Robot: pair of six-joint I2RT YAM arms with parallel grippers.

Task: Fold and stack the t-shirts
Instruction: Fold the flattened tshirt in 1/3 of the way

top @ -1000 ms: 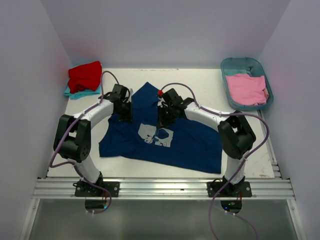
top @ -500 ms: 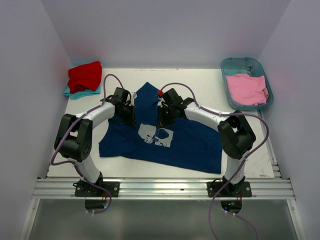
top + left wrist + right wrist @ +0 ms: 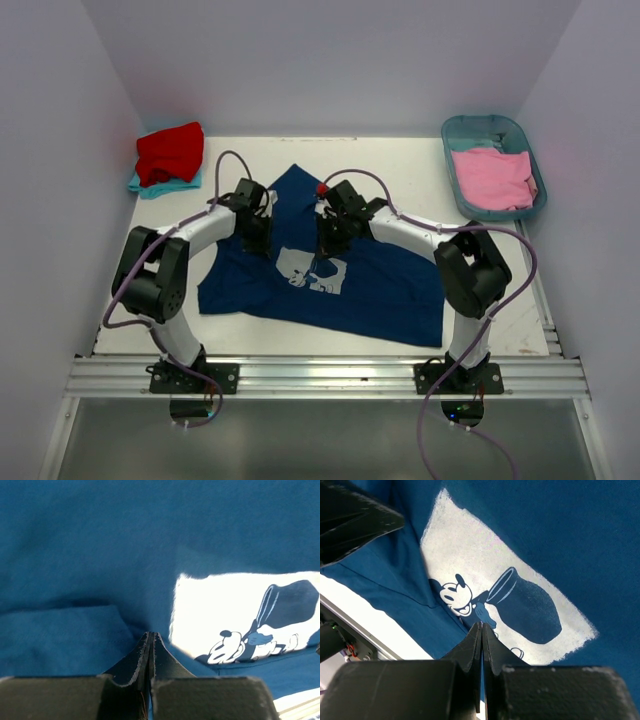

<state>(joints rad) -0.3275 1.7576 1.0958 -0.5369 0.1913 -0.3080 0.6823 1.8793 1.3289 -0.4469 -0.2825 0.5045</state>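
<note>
Cloth of a navy blue t-shirt (image 3: 380, 285) is spread across the middle of the table (image 3: 400, 165). Its pale square cartoon-mouse print (image 3: 312, 270) faces up near the centre, and its upper edge is drawn up into a peak toward the back.

The left gripper (image 3: 262, 240) is set down on the shirt just left of the print, and the right gripper (image 3: 323, 248) is over the upper middle of the print. In the left wrist view the jaws are pressed fully together, with only a thin seam between them. The tips are buried at a fold in the navy fabric, with the print at the right of the frame. In the right wrist view the jaws are likewise closed tight, and the tips are over the print, at the mouse figure's hand near the dark vase shape. Only the left gripper is touching the shirt; the right one hovers above it. Whether any cloth is nipped between the tips cannot be told, since nothing is seen between the closed faces.

At the upper left of the top view a folded red t-shirt (image 3: 170, 152) is stacked on a teal t-shirt (image 3: 150, 186), well apart from the navy one. At the upper right a pink t-shirt (image 3: 490, 178) lies in the teal plastic tub (image 3: 480, 125), draped toward its near end.
</note>
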